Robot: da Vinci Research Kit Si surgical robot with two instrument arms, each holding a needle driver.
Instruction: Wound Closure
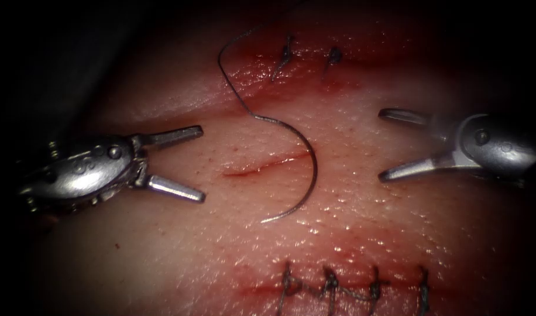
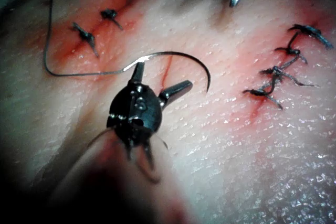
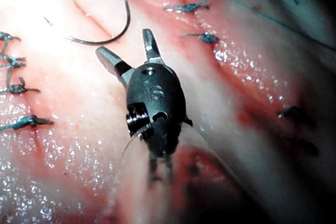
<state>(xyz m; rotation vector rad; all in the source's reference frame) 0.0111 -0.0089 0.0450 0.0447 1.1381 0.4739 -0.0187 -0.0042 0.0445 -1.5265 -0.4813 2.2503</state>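
Note:
The curved needle (image 1: 313,169) lies loose on the tissue (image 1: 361,234), its whole arc visible and held by neither tool. It crosses the right end of a short red cut (image 1: 262,166). Its thread (image 1: 224,73) runs from the upper end toward the top of the endoscope view. My left tool (image 1: 201,164) is left of the cut, open and holding nothing. The right tool (image 1: 381,143), right of the needle, is open and holds nothing. The left wrist view shows the left tool (image 2: 164,74) just short of the needle (image 2: 178,55). The right tool (image 3: 123,42) sits near the needle (image 3: 89,42).
A stitched wound (image 1: 326,287) with several dark knots runs along the near side, and two more stitches (image 1: 285,55) sit at the far side. Red fluid stains the tissue around both stitched lines. Thread (image 3: 236,1) trails over the far tissue.

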